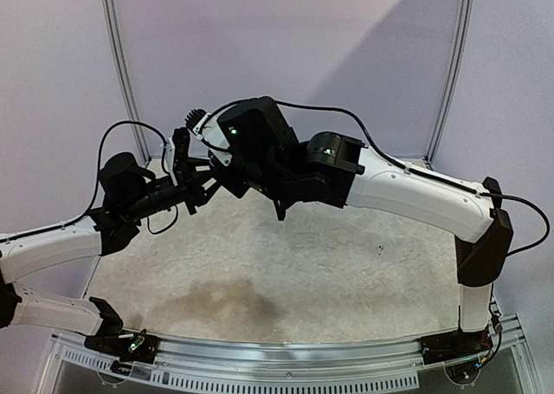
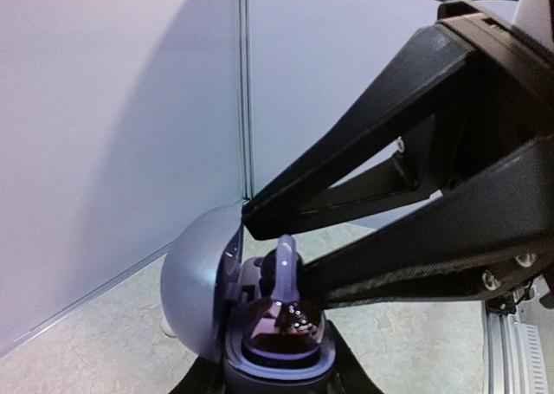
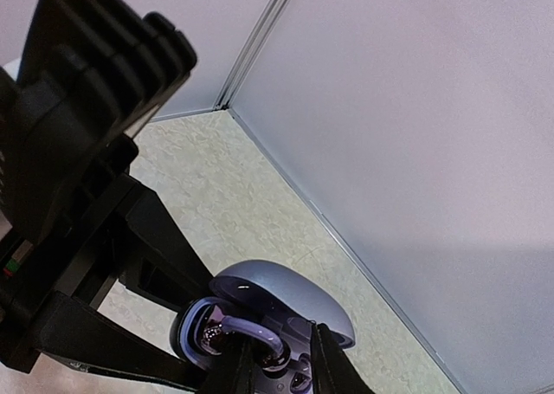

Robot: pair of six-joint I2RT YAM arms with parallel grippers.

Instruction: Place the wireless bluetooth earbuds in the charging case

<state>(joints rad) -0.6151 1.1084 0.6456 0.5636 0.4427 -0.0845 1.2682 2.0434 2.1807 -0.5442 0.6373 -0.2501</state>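
Left wrist view: left claw point(image 2: 273, 378) clamped on open charging case point(image 2: 203, 299), lid tipped back, held above bench just left of centre. Right claw point(image 2: 277, 251) parted around 1 earbud point(image 2: 286, 268), lower end inside case opening.

L arm point(image 1: 43, 247) comes off its base at the near-left corner, elbow folded back, forearm reaching up & in twd the middle w/ wrist roughly level. L gripper point(image 1: 199, 188) points right, fingers clamped either side of the charging case point(image 2: 199, 290). R arm point(image 1: 424, 195) rises from the near-right base, bends at the elbow & stretches across to the left w/ wrist tipped down, so R gripper point(image 2: 275, 248) meets the L one head-on in mid-air left of centre, fingers partly open around an earbud point(image 2: 286, 260), tips just above the L fingers.
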